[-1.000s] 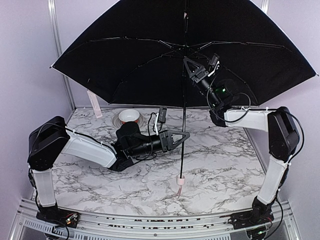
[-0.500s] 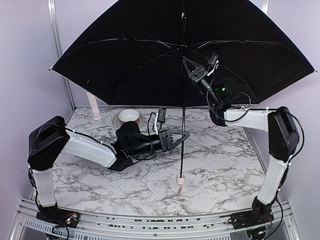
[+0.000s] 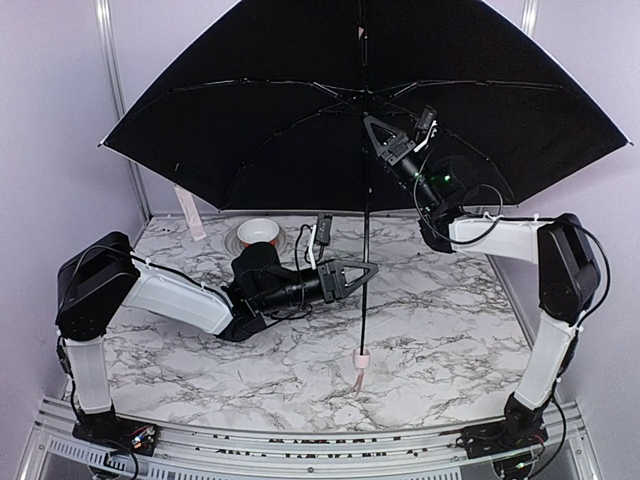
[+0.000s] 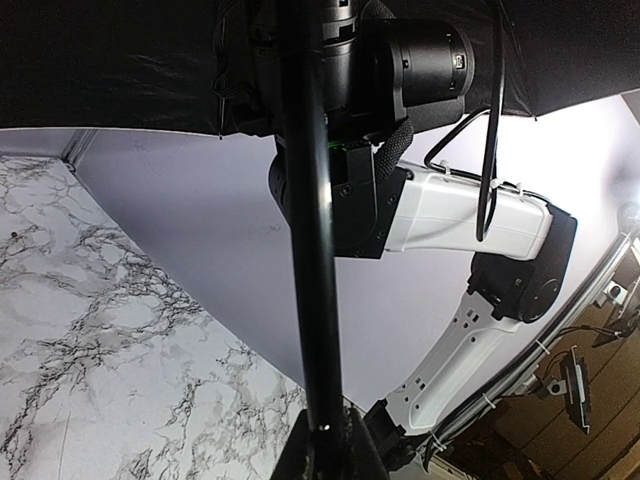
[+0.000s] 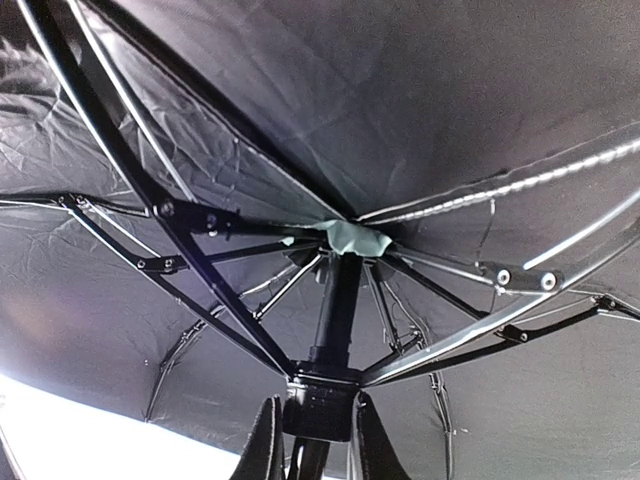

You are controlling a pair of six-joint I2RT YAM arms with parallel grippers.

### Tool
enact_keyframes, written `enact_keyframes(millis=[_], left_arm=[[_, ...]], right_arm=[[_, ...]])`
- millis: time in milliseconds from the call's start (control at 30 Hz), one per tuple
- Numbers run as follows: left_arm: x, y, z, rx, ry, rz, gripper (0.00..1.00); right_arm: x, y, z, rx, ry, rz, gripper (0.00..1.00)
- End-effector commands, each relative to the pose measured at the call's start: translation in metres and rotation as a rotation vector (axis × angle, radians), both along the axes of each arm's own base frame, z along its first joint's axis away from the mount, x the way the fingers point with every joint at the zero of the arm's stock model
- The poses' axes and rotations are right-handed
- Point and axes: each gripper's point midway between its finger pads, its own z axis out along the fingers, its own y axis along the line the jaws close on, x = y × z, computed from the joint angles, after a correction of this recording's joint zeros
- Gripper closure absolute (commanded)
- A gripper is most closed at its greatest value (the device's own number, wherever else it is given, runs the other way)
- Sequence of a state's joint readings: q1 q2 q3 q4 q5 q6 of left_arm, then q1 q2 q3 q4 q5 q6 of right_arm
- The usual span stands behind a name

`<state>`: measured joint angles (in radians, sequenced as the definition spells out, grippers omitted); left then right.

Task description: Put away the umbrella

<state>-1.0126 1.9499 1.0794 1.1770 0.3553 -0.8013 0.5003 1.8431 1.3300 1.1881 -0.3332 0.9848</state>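
The umbrella (image 3: 300,100) stands open over the table, its black lining facing me, and the canopy fills the right wrist view (image 5: 400,130). Its thin black shaft (image 3: 365,225) runs down to the pale pink handle knob (image 3: 361,357) just above the marble. My left gripper (image 3: 368,270) is shut on the shaft at mid height; in the left wrist view the shaft (image 4: 310,250) rises out of the gripper (image 4: 328,450). Under the canopy, my right gripper (image 3: 372,125) is closed on the black runner (image 5: 322,400), its fingers (image 5: 268,445) pressing both sides.
A white bowl (image 3: 258,232) sits at the back of the marble table (image 3: 450,340). A pale pink strip (image 3: 188,212) hangs at the canopy's left edge. The canopy nearly spans the side walls; a metal post (image 3: 112,70) stands back left.
The right gripper's fingers have closed in on the runner. The top of the shaft and the canopy have leaned slightly to the left. The left arm has not moved.
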Motion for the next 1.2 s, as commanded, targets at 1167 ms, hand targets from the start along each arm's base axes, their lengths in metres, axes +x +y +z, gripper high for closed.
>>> enact_keyframes(millis=[1167], left_arm=[[0.009,0.028,0.095,-0.063,-0.328,0.177,1.00]], right_arm=[[-0.039,0.029,-0.108,-0.425,0.034,-0.129,0.84]])
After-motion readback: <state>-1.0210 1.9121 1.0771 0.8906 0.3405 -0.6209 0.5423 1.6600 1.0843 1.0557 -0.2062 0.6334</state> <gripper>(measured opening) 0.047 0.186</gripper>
